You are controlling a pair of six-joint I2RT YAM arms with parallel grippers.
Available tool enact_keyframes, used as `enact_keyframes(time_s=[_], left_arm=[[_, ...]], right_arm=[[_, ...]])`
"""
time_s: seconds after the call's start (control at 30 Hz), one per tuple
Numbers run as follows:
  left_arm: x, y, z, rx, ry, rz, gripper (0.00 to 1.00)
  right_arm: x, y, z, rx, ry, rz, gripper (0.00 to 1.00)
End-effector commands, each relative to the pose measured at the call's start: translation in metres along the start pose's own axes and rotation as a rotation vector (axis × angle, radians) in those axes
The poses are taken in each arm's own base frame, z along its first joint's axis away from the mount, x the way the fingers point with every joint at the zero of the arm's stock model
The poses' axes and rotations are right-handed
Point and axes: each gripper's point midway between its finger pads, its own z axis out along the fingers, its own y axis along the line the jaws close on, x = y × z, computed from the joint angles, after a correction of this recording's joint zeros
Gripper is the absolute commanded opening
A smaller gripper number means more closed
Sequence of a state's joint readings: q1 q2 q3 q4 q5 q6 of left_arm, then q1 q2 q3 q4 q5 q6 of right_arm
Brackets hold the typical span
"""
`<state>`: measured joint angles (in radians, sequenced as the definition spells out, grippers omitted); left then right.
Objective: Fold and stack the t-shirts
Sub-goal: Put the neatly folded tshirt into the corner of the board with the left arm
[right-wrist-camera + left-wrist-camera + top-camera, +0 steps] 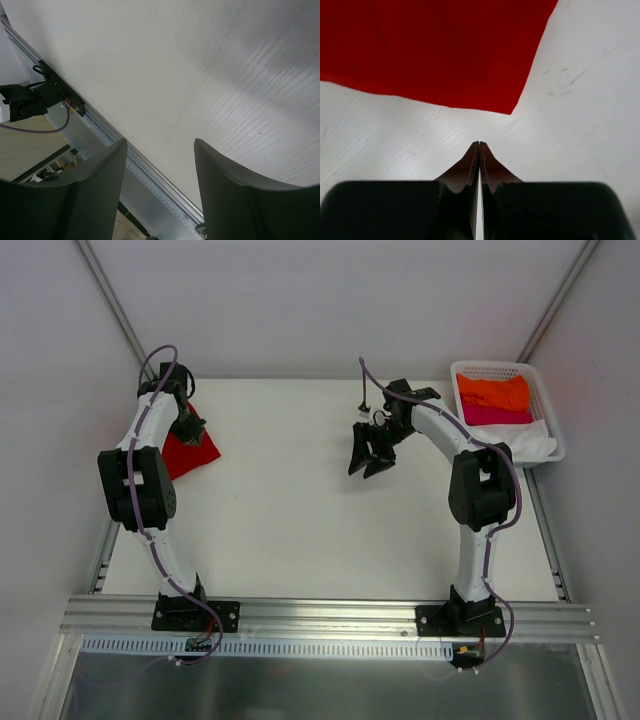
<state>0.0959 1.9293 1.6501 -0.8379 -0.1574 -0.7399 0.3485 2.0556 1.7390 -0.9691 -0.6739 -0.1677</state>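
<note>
A deep red t-shirt (190, 452) lies folded flat at the far left of the table, partly hidden under the left arm; in the left wrist view its cloth (430, 50) fills the top of the picture. My left gripper (479, 145) is shut with nothing in it, just short of the shirt's corner, hovering over bare table. My right gripper (368, 457) hangs open and empty above the middle of the table, its fingers (215, 165) wide apart. Orange (493, 392), magenta (495, 415) and white (530, 443) t-shirts lie in the basket.
A white lattice basket (470, 368) stands at the far right corner of the table (300, 530). A metal rail (330, 615) runs along the near edge with both arm bases. White walls close in the back and sides.
</note>
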Motion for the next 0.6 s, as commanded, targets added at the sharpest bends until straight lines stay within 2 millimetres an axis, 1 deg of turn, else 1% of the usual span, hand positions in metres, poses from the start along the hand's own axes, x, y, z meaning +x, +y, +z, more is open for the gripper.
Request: enact_keyframes(time_s=[0.0,0.07,0.1,0.13,0.17,0.27,0.3,0.33,0.37,0.43,0.47,0.53,0.57], left_arm=[[-0.02,-0.007,0.004,0.044,-0.018,-0.017,0.0],[-0.022,-0.009,0.016,0.062,-0.005,-0.033,0.0],[-0.02,-0.01,0.025,0.067,0.01,-0.033,0.0],[-0.025,-0.009,0.029,0.07,0.009,-0.044,0.0],[-0.03,-0.012,0.036,0.084,-0.003,-0.043,0.0],[-0.043,-0.019,0.041,0.103,-0.031,-0.031,0.0],[-0.046,-0.022,0.048,0.108,-0.023,-0.029,0.0],[-0.044,-0.026,0.05,0.128,-0.002,-0.029,0.0],[-0.043,-0.024,0.062,0.121,0.023,-0.031,0.0],[-0.043,-0.027,0.067,0.129,0.035,-0.03,0.0],[-0.04,-0.024,0.075,0.117,0.049,-0.03,0.0],[-0.03,-0.022,0.079,0.12,0.087,-0.028,0.0],[-0.027,-0.02,0.077,0.115,0.092,-0.038,0.0]], right_arm=[[-0.002,0.009,-0.007,-0.025,-0.008,-0.025,0.59],[-0.003,0.009,-0.007,-0.027,-0.008,-0.027,0.6],[-0.003,0.01,-0.007,-0.027,-0.008,-0.025,0.59],[-0.003,0.009,-0.008,-0.026,-0.009,-0.026,0.59],[-0.003,0.011,-0.008,-0.027,-0.012,-0.03,0.6],[-0.003,0.011,-0.01,-0.027,-0.015,-0.027,0.6],[-0.003,0.011,-0.011,-0.027,-0.016,-0.026,0.6],[-0.002,0.01,-0.012,-0.026,-0.016,-0.023,0.6],[-0.003,0.011,-0.012,-0.028,-0.017,-0.024,0.6],[-0.002,0.012,-0.013,-0.031,-0.018,-0.025,0.59],[-0.002,0.012,-0.013,-0.034,-0.014,-0.021,0.6],[-0.002,0.012,-0.012,-0.034,-0.013,-0.017,0.6],[-0.002,0.012,-0.012,-0.035,-0.01,-0.013,0.6]])
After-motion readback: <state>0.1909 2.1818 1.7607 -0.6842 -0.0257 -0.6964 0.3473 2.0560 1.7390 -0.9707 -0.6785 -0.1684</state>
